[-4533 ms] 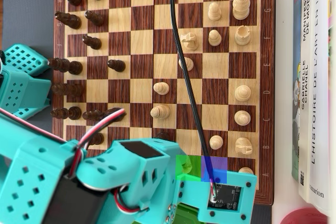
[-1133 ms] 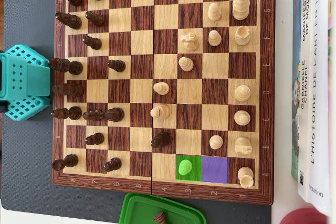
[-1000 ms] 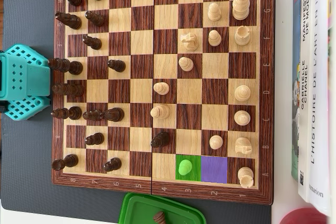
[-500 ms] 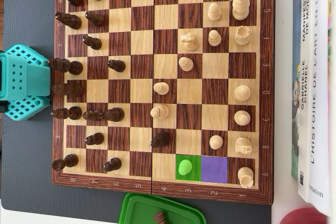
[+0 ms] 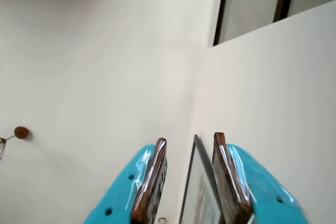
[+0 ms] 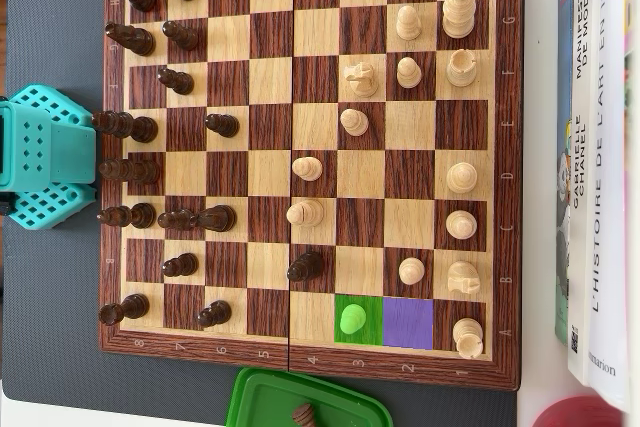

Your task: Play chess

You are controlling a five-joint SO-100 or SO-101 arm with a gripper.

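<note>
In the overhead view a wooden chessboard [image 6: 300, 362] holds dark pieces on the left and light pieces on the right. One square near the bottom edge is marked green [image 6: 372, 307] and has a light pawn [image 6: 350, 319] on it. The square to its right is marked purple [image 6: 407, 323] and is bare. Only the arm's teal base [image 6: 40, 157] shows, left of the board. In the wrist view my gripper [image 5: 190, 141] points up at pale walls. Its two brown-padded fingers [image 5: 156, 171] stand apart with nothing between them.
A green tray [image 6: 300, 392] with one dark piece [image 6: 303, 413] lies below the board. Books [image 6: 600, 147] lie along the right side, and a red object [image 6: 580, 413] sits at the bottom right. In the wrist view a framed picture [image 5: 202, 198] hangs on the wall.
</note>
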